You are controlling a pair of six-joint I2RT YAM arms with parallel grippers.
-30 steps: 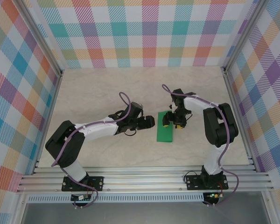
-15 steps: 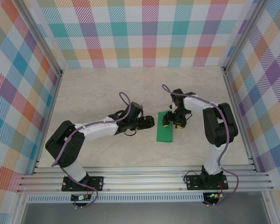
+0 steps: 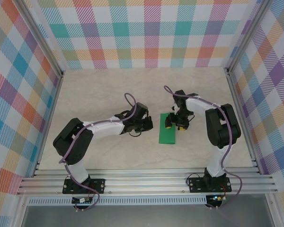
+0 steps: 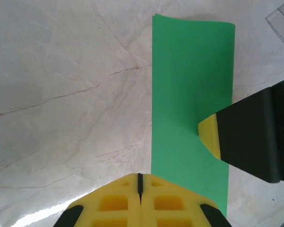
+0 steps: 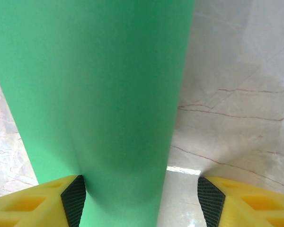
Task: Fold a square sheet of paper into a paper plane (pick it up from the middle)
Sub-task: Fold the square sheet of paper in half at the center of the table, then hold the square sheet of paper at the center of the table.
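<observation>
The square sheet of paper (image 3: 168,135) lies on the marble table folded into a narrow bright-green rectangle. In the left wrist view the paper (image 4: 191,85) runs away from me, its left long edge just ahead of my left gripper (image 4: 139,182), whose yellow fingers are pressed together with nothing between them. My left gripper (image 3: 151,124) sits at the strip's left side. My right gripper (image 3: 174,124) stands open over the strip's right part, one fingertip (image 4: 209,135) resting on the paper. In the right wrist view the paper (image 5: 94,85) fills the left, with my right gripper (image 5: 139,201) straddling its right edge.
Both arms meet at mid-table on a pale marble surface (image 3: 109,90). Checked walls and aluminium rails (image 3: 239,109) fence the workspace on three sides. A clear plastic corner (image 4: 283,21) shows at the far right of the left wrist view.
My left gripper has gone from open to shut, and its arm has shifted a little, the elbow swinging right. The right arm and the paper have stayed put.
</observation>
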